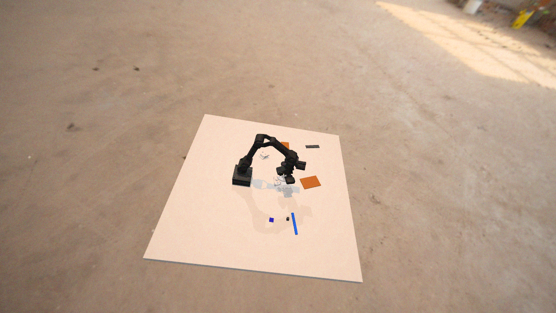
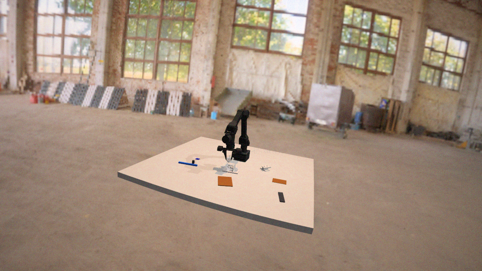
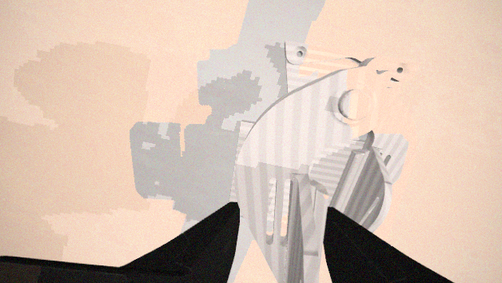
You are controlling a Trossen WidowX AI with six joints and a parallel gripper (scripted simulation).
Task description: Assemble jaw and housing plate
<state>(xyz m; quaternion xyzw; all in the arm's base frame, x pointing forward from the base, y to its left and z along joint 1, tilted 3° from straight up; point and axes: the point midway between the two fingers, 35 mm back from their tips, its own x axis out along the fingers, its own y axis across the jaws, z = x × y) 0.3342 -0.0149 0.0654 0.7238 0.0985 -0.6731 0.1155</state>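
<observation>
My gripper (image 3: 280,214) (image 2: 228,159) is shut on a white jaw (image 3: 288,132). The jaw is a broad curved piece with a round hole near one end and two slots between the fingers. It is over the white base (image 3: 296,76) (image 2: 230,172), whose corner with a small hole shows past the jaw's edge. The other jaw (image 3: 368,192) stands at the base, right of the held one in the wrist view. The free pin and the gear teeth cannot be made out. A separate small white part (image 1: 264,155) (image 2: 265,168), apparently the housing plate, lies apart on the table.
One orange panel (image 1: 310,182) (image 2: 225,181) lies near the base, another orange panel (image 1: 285,145) (image 2: 279,181) farther off by a dark bar (image 1: 312,146) (image 2: 281,197). A blue rod (image 1: 294,223) (image 2: 187,164), black block (image 1: 287,218) and blue square (image 1: 271,219) lie on the opposite side.
</observation>
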